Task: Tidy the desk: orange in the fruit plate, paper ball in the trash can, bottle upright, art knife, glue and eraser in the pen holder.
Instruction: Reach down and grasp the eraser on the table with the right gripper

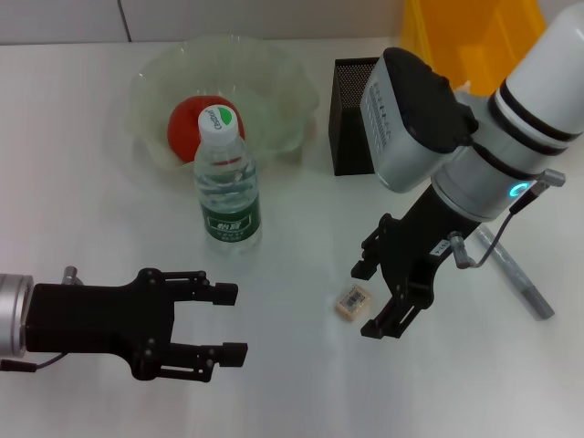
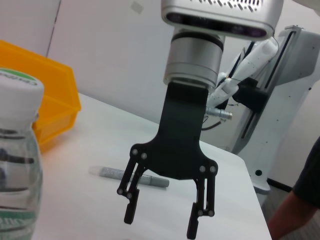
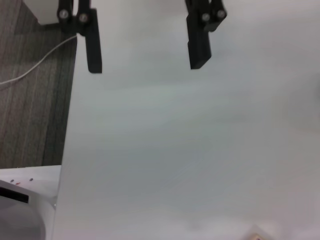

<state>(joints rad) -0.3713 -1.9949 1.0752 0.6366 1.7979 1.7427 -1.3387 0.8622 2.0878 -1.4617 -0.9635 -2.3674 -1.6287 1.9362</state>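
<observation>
Left pincer (image 1: pixel 228 321): low at the near left of the white worktop (image 1: pixel 73 164), fingers spread wide, nothing between them, pointing toward the centre.

Fruit plate (image 1: pixel 274 73) at the far side, left of centre, with the orange (image 1: pixel 187 123) inside it.

Bottle (image 1: pixel 226 178) upright just in front of the fruit plate, white cap on, green label near its base; partly covers the orange in the head view. Same bottle (image 2: pixel 17 165) fills the edge of the left wrist view.

Pen holder (image 1: pixel 349 119) right of the fruit plate, near but apart from it; contents not visible.

Eraser (image 1: pixel 352 300) flat on the worktop near centre, just beside the right pincer's fingers, apart from them as far as can be told.

Right pincer (image 1: pixel 370 297): angled down over the worktop right of centre, released, fingers apart, gripping nothing. Also clear in the left wrist view (image 2: pixel 161 224), fingertips just above the surface. Right wrist view: own fingers (image 3: pixel 200 40) spread over bare worktop.

Grey pen-like stick (image 1: pixel 516 274) lying on the worktop at the right, behind the right arm; also seen (image 2: pixel 129 177) in the left wrist view.

Trash can (image 1: pixel 474 36) at the far right corner, partly hidden by the right arm.
</observation>
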